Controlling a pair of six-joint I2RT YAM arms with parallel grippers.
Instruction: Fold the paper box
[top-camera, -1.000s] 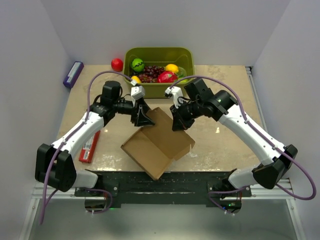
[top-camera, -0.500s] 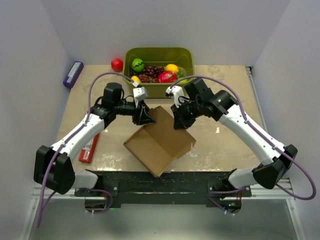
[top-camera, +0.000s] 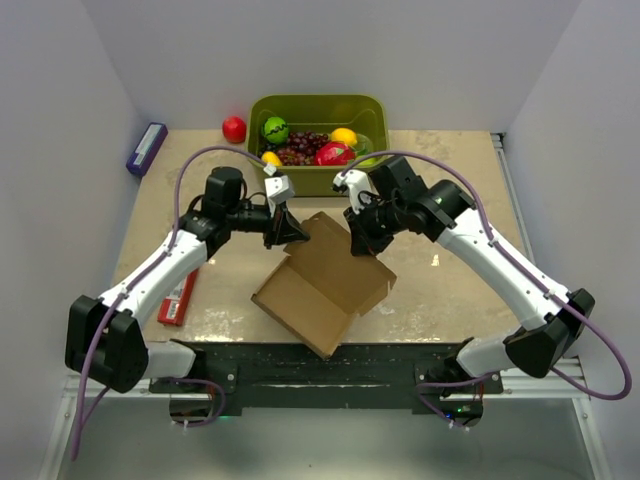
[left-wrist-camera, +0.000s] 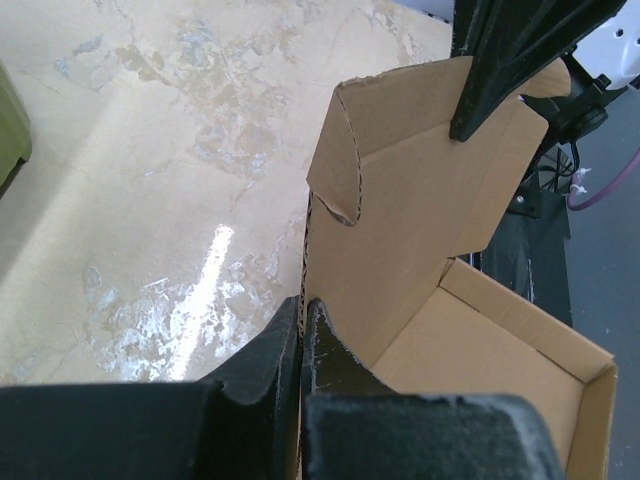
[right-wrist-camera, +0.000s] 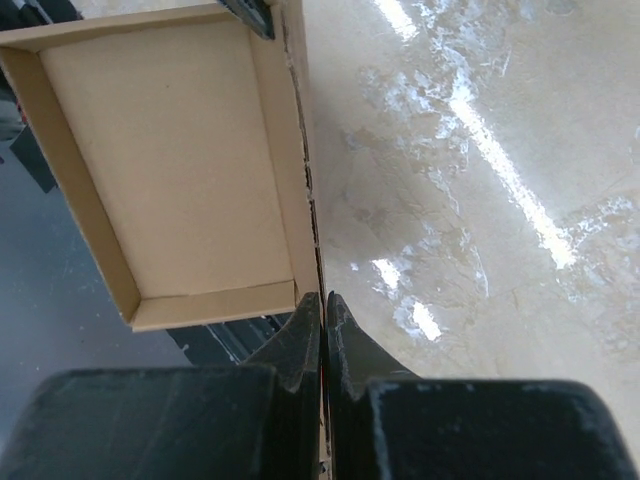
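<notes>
Paper box: the paper box (top-camera: 318, 290) is held in the air above the front of the table, turned cornerwise, its open tray half towards 7 o'clock and a tall flap panel rising on the side towards 1 o'clock
Table: the tray's base hangs clear of the table
Left gripper: the left gripper (top-camera: 285, 228) is clamped on the box at its 11 o'clock corner; in its wrist view the jaws are pressed together on the thin cardboard edge (left-wrist-camera: 301, 312) at the foot of the standing panel
Right gripper: the right gripper (top-camera: 362, 240) is clamped on the box at its 1 o'clock side; in its wrist view the jaws meet on the free edge (right-wrist-camera: 323, 300) of the tall panel
Panel: upright or nearly so, with a rounded tab at its top corner, seen from the left wrist; one dark finger of the right gripper shows at its far end
Surroundings: the green tub (top-camera: 262, 110) of fruit is at 12 o'clock from the box, a red ball (top-camera: 234, 128) beside it, a purple pack (top-camera: 146, 148) at 10 o'clock, the red pack (top-camera: 178, 292) at 9 o'clock, all well apart from the box
Step in hand: by my reading, raising and creasing the tall panel with a pinch at either end; side walls of the tray already stand
Next move: probably the right gripper opening to let go of the panel while the left keeps its hold
Risk: uneven pull could twist the held box or make it drop
</notes>
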